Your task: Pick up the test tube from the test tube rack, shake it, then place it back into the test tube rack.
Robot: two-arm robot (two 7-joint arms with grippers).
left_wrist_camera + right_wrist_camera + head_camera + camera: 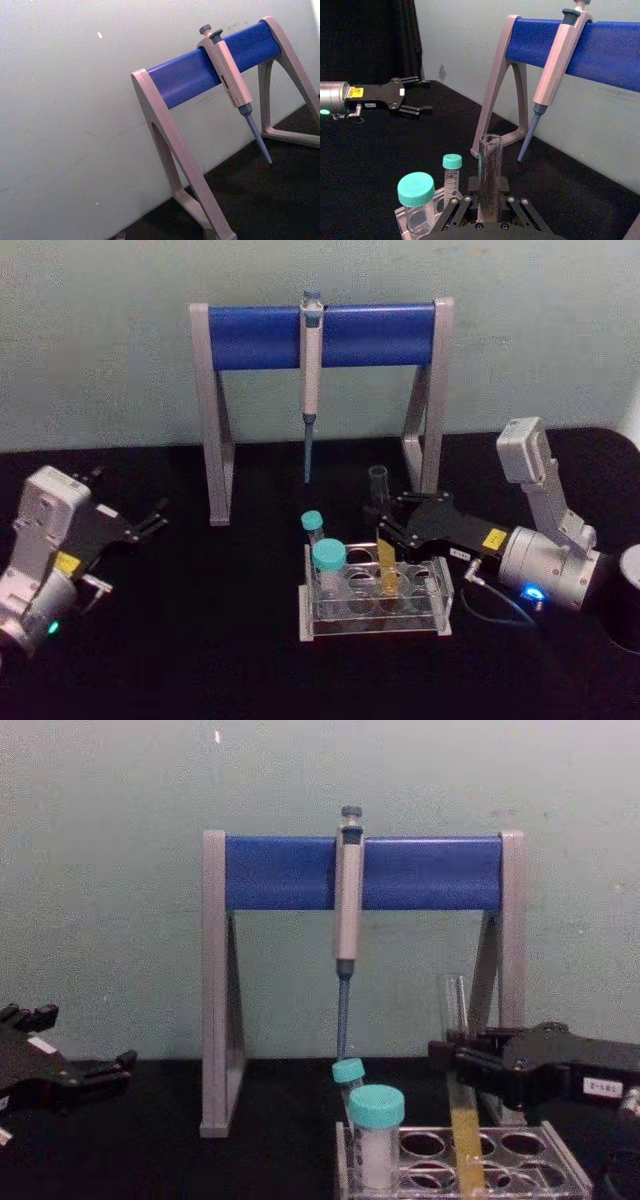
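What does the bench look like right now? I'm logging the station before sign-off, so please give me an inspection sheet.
Surface: black table.
Job's things: test tube with yellow-orange liquid stands in the clear test tube rack.
Clutter: two teal-capped tubes in the rack; pipette hanging on the blue-barred stand.
Grippers: right tool shut on the test tube; left tool open, parked at the left.
Cables: thin cable by the right wrist.
Surroundings: pale wall behind.
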